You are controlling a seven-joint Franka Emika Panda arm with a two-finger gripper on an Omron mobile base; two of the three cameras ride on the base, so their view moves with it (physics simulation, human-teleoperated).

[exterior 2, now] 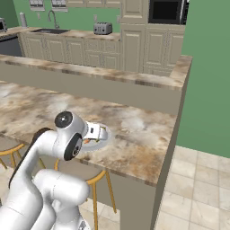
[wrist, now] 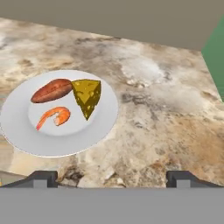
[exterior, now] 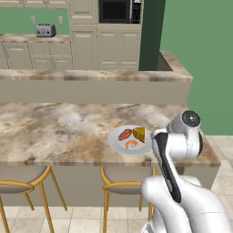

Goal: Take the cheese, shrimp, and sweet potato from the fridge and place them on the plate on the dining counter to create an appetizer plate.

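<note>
On the round white flat plate (wrist: 59, 140), ahead and left of the claw (wrist: 111, 177), sit all three foods: yellow-orange holed cheese wedge (wrist: 87, 96), reddish-brown oblong sweet potato (wrist: 51, 90) touching it, small curled pink shrimp (wrist: 53, 116) just below. Plate rests on the beige-brown marbled stone dining counter (wrist: 166, 118). Claw is spread wide, empty, off the plate. Judgement: task looks complete, only retreat left. Gold-legged stools (exterior: 27, 186) under the counter.

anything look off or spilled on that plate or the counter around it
Nothing stands out. The cheese, shrimp and sweet potato all lie inside the plate, which sits flat on the dining counter. Nothing has spilled, and the gripper is open, holding nothing.
</note>
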